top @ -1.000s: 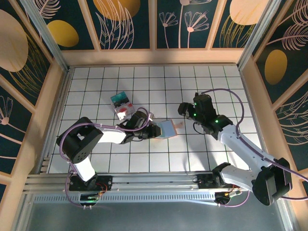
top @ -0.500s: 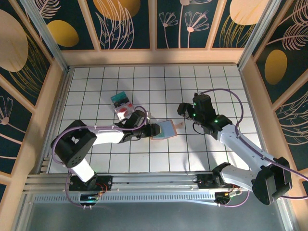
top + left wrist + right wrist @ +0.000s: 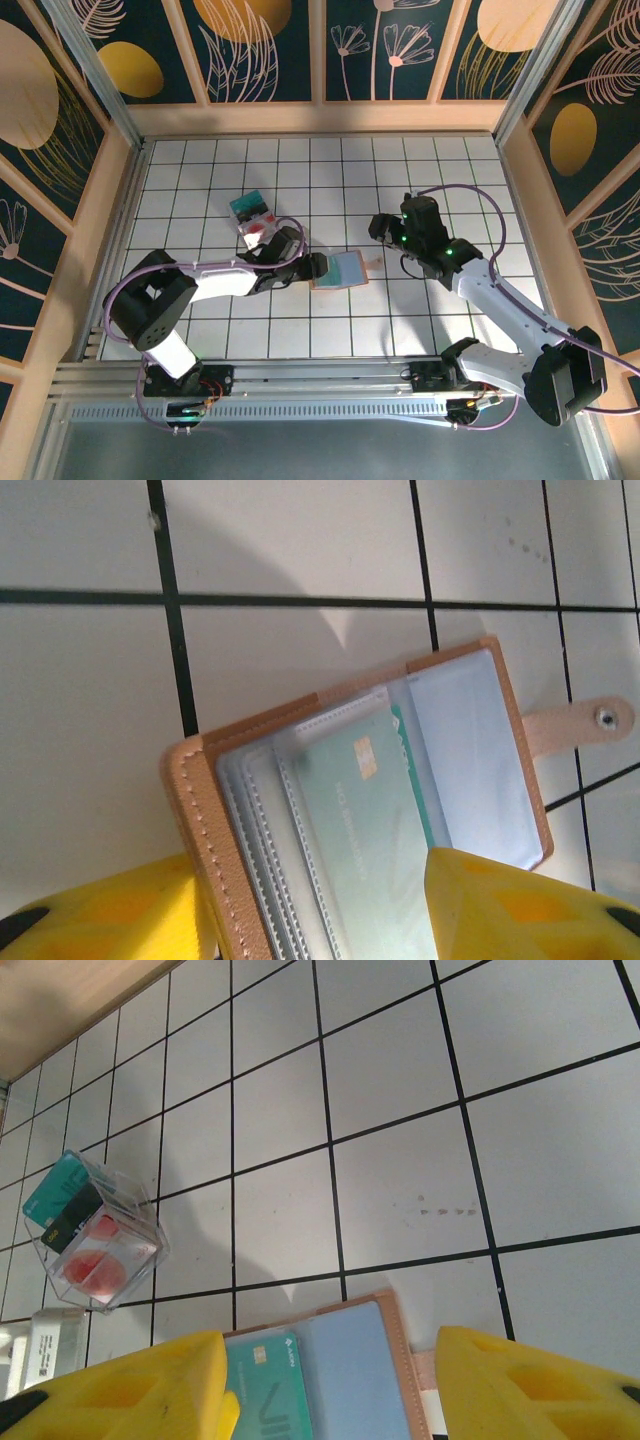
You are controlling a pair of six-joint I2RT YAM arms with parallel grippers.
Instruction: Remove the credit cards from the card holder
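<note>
**Both end effectors released, holder open mid-table**

My left end effector (image 3: 310,895) is released. Its yellow fingers (image 3: 100,915) stand spread, one at the stitched spine edge of the holder (image 3: 465,750) and the other over its lower right corner. I can't tell whether either finger touches the leather.

The holder lies open and flat on the table (image 3: 400,170), about mid-table. Its clear sleeves are fanned out, with a green card (image 3: 350,815) in the top one and the blue-grey flap beside it. Its tab (image 3: 578,723) sticks out past the right edge onto bare tile.

My right end effector (image 3: 330,1385) is also released, with its fingers wide. It hovers near the holder's tab side, apart from it.

A clear box (image 3: 95,1235) holding cards sits left of and beyond the holder, not touching it. Past the holder I have open tiles up to the wooden rim (image 3: 320,118). The side walls are well apart from both end effectors.
</note>
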